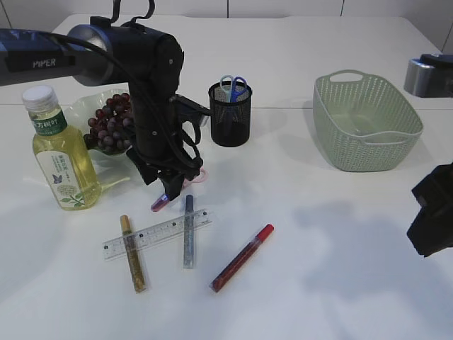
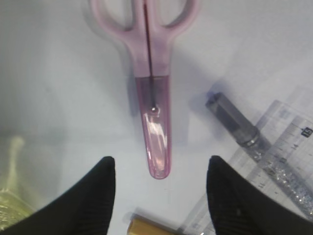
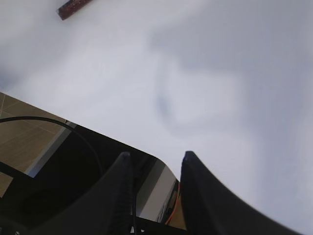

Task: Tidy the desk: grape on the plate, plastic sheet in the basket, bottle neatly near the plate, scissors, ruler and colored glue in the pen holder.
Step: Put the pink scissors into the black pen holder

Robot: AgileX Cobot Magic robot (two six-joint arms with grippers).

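Red glue pen (image 1: 242, 258): nearest the camera, lying flat on the desk (image 1: 340, 283), apart from the other items.
Gold glue pen (image 1: 133, 253) and silver glue pen (image 1: 188, 231): both lie across the clear ruler (image 1: 157, 233), touching it.
Pink scissors (image 2: 155, 88): flat on the desk just beyond the ruler, blades sheathed in a clear pink cover, handles away from the wrist camera, covered tip toward it.
Left gripper (image 2: 160, 191): poised directly above the scissors, fingers spread and holding nothing; the blade tip sits between the two fingertips (image 2: 93, 196) in the wrist view.
Key relation: the scissors' long axis runs straight away from the fingers, centred in the gap, so the jaws would close across the blade's width. In my judgement a short descent is all that is needed.
Right gripper (image 3: 155, 196): far right, over bare desk near its edge, fingers partly apart and empty; well apart from the scissors, so the left arm is the nearer.
Bottle (image 1: 60, 152): upright, left, beside the plate (image 1: 83, 106) bearing the grapes (image 1: 110, 124).
Pen holder (image 1: 230, 113): behind the left arm, blue scissors (image 1: 233, 85) already in it.
Basket (image 1: 366, 120): far right; I cannot see a sheet inside.
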